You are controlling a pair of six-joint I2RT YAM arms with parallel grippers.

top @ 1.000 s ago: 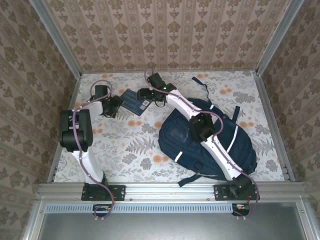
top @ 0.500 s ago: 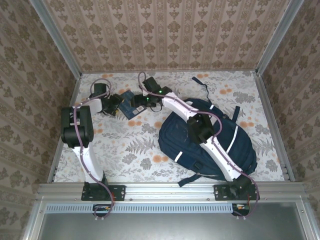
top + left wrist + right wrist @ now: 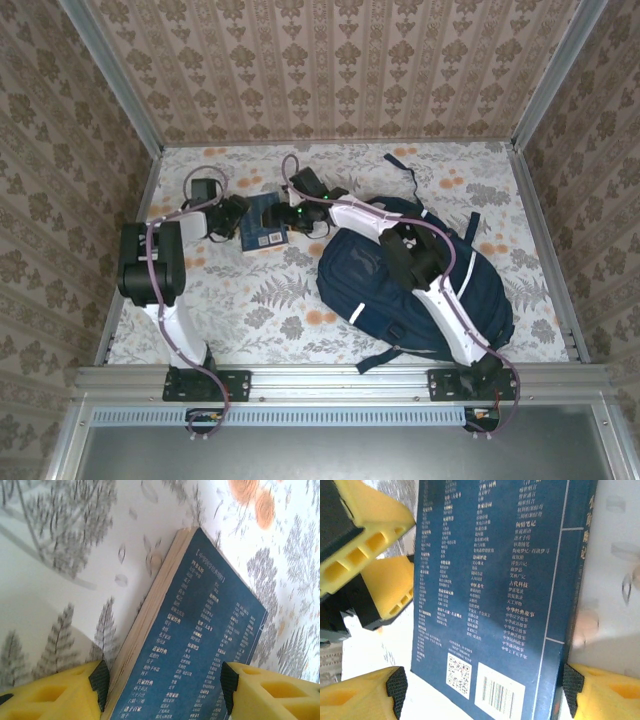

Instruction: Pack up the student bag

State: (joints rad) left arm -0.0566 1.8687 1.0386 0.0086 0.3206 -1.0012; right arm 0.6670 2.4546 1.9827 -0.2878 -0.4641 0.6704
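The student bag [image 3: 355, 275], a big navy backpack with white stripes, lies at the right of the table under my right arm. A navy-blue book [image 3: 265, 226] lies back cover up, left of the bag. My left gripper [image 3: 238, 216] is at the book's left side. In its wrist view the book [image 3: 200, 630] runs between the open fingers, its page edge by the left pad [image 3: 100, 682]. My right gripper [image 3: 293, 213] stands open astride the barcode end of the book [image 3: 495, 580], its left pad [image 3: 397, 690] apart from the cover. The left gripper's yellow fingers [image 3: 375, 535] are at the book's far-left edge.
The floral tablecloth [image 3: 240, 300] has free room in front of the book and left of the bag. A bag strap [image 3: 408, 168] trails toward the back wall. Metal rails and papered walls close in the table on three sides.
The book has turned and slid a little toward the front. My right gripper has come over its barcode end and narrowed its jaws slightly. The left gripper has stayed at the book's left side.
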